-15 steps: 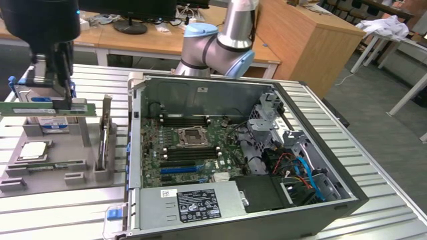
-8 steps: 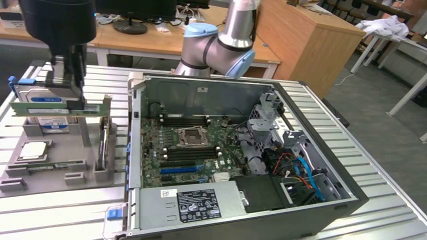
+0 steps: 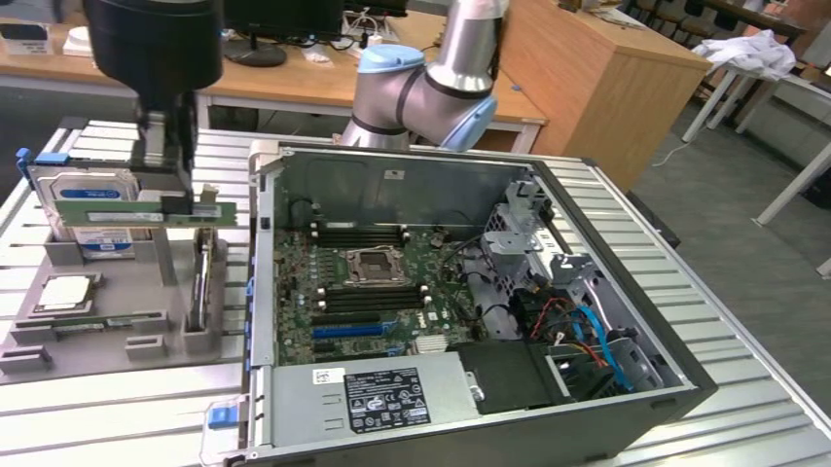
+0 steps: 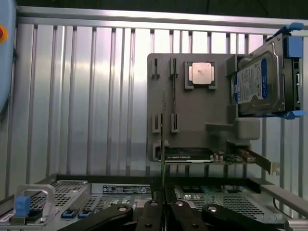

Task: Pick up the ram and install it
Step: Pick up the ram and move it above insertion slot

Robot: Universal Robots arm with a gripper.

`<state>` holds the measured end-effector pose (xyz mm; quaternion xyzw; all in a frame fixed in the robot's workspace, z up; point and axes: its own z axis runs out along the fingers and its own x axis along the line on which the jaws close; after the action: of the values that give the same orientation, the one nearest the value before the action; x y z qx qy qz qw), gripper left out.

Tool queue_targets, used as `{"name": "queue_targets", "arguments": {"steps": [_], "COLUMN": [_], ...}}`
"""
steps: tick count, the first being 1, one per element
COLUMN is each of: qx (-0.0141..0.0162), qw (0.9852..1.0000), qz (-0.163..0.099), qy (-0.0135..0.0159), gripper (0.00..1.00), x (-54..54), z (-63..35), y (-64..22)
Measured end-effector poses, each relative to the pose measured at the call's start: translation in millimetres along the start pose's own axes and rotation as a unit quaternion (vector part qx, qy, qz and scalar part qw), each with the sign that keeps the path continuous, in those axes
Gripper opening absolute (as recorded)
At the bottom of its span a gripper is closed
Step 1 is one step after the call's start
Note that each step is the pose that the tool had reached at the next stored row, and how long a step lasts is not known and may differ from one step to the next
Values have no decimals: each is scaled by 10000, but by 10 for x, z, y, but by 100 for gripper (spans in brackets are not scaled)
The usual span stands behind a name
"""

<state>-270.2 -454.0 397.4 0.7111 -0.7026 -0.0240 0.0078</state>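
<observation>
The ram [image 3: 124, 216], a thin green stick, hangs level high above the grey parts tray [image 3: 26, 341], in front of the hard drive [image 3: 91, 190] and apart from the open computer case [image 3: 389, 180]. It is pinched at one spot only. I'd judge a jolt could twist or drop it, or a skewed approach could knock it against the case wall. The gripper [image 3: 166, 202] is almost fully closed, clamped on the stick's flat faces. A second stick [image 4: 174, 91] sits in the tray.
</observation>
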Motion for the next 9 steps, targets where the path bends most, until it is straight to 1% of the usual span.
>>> {"name": "queue_targets", "arguments": {"steps": [9], "qx": [0], "qw": [10000], "qz": [-3], "qy": [0], "gripper": [12], "x": [3], "z": [-10], "y": [-227]}}
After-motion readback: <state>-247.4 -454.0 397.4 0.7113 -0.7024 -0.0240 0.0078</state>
